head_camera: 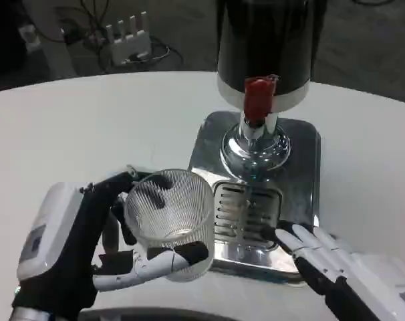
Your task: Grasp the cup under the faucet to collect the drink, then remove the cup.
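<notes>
White table [69,127], ribbed cup [170,217] clasped within left hand [99,241], right hand [329,257] flat, empty.

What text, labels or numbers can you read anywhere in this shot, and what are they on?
None: no legible text.
Drink dispenser: dark body, red tap lever, no label showing.
Drip tray: bare metal, no marking.
Ribbed glass cup, held in the left hand: plain.
Right hand: no readable marking.
White power strip behind the table: too small to tell.
</notes>
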Controlling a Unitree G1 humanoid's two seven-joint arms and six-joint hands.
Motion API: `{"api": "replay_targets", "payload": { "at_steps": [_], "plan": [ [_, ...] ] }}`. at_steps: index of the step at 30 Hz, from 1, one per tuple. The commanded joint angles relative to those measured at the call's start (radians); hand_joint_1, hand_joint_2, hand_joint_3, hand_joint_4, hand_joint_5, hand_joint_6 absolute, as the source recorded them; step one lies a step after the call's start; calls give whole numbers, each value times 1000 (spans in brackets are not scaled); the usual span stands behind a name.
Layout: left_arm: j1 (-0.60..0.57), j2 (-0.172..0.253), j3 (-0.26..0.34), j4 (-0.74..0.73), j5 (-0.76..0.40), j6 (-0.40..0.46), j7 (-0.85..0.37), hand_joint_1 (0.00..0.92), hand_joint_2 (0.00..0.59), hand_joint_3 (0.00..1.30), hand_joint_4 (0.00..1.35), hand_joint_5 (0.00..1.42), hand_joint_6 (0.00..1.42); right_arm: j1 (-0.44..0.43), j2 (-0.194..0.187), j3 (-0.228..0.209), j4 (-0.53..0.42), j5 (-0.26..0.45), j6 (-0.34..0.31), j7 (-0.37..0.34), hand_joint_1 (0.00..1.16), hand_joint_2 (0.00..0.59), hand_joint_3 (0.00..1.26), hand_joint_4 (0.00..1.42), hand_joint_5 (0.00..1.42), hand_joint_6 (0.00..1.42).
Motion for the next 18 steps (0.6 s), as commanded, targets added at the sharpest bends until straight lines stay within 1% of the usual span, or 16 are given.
{"api": "replay_targets", "payload": {
  "at_steps": [1, 13, 18],
  "plan": [
    [-5, 3, 6, -8, -17, -24, 14, 612, 11, 788, 917, 1025, 1208, 11, 1, -7, -1, 6, 1, -4, 621, 414, 76, 21, 0, 0],
    [-1, 2, 10, -4, -16, -27, 19, 615, 11, 788, 917, 1025, 1208, 29, 3, -21, -12, 12, -7, -8, 621, 414, 76, 21, 0, 0],
    [-5, 19, 38, 48, -22, -53, 35, 615, 11, 788, 917, 1025, 1208, 28, 4, -20, -13, 7, -4, -6, 621, 414, 76, 21, 0, 0]
  ]
}}
